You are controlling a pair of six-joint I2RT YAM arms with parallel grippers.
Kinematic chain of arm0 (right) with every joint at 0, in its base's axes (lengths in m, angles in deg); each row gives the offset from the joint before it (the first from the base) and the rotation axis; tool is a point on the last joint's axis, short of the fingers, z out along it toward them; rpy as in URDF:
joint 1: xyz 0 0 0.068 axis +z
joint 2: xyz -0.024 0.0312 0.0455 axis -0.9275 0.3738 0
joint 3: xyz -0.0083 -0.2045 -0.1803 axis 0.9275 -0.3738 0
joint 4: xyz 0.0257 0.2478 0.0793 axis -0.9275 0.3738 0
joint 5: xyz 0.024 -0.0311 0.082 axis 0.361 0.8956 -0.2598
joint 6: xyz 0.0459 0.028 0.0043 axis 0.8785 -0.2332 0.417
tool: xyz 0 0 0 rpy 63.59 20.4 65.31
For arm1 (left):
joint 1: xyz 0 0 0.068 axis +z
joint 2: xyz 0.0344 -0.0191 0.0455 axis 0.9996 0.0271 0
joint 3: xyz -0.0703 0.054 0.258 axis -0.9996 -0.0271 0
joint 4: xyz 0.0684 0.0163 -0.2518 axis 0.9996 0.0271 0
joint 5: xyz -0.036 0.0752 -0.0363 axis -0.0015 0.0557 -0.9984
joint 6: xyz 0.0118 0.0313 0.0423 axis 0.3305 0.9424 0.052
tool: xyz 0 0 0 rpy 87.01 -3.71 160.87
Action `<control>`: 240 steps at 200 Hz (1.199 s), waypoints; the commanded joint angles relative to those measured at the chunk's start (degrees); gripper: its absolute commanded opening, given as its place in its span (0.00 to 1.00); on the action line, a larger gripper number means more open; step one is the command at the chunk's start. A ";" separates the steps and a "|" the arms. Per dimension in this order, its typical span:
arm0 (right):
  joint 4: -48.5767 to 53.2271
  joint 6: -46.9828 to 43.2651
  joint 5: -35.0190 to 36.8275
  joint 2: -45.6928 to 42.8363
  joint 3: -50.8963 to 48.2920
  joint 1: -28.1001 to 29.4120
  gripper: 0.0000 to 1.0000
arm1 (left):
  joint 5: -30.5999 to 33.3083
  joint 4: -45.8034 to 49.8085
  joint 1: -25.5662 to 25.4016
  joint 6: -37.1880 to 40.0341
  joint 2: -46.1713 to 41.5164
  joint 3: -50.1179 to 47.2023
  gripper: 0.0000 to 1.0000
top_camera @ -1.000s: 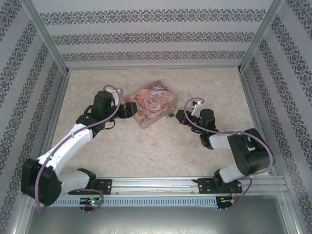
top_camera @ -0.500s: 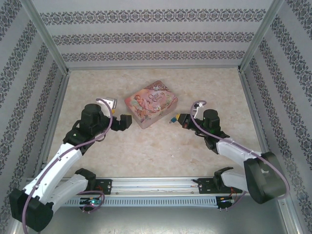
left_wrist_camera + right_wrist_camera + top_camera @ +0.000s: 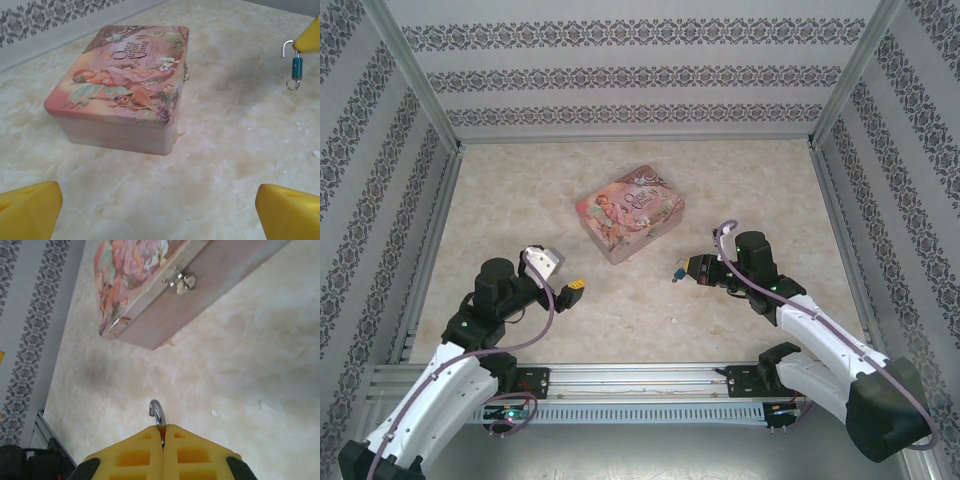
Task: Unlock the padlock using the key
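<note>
The padlock (image 3: 297, 66) is tiny, with a teal body and a silver shackle (image 3: 157, 412) whose hooked end is free. It hangs in the air to the right of the pink tin (image 3: 629, 212), clear of the tin's clasp (image 3: 181, 281). My right gripper (image 3: 163, 432) is shut on the shackle, and the body hangs in sight below the yellow pads. In the top view that gripper (image 3: 682, 270) sits near the tin's right front. A small silver piece, apparently the key (image 3: 292, 85), dangles from the padlock's bottom. My left gripper (image 3: 160, 210) is open and holds nothing, in front of the tin.
The tin (image 3: 125, 85) lies closed on the marble-patterned table (image 3: 740, 180). Patterned walls and metal posts enclose the table on three sides. A metal rail (image 3: 640, 375) runs along the near edge. A small pale fleck (image 3: 214, 413) lies on the floor near the right gripper.
Both arms have drawn back from the tin toward the near edge. The left gripper has come off the tin's left end. The right gripper has carried the padlock away from the tin's side.
</note>
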 commanded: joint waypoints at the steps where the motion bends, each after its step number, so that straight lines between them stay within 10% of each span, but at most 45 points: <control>1: 9.90 -3.49 -1.04 -1.22 2.94 1.13 0.00 | -2.63 -6.14 0.47 5.89 -2.49 -2.66 0.99; 240: 26.60 -14.88 -0.12 23.25 18.22 11.96 0.00 | -1.32 -9.74 0.49 11.86 -4.91 -9.67 0.99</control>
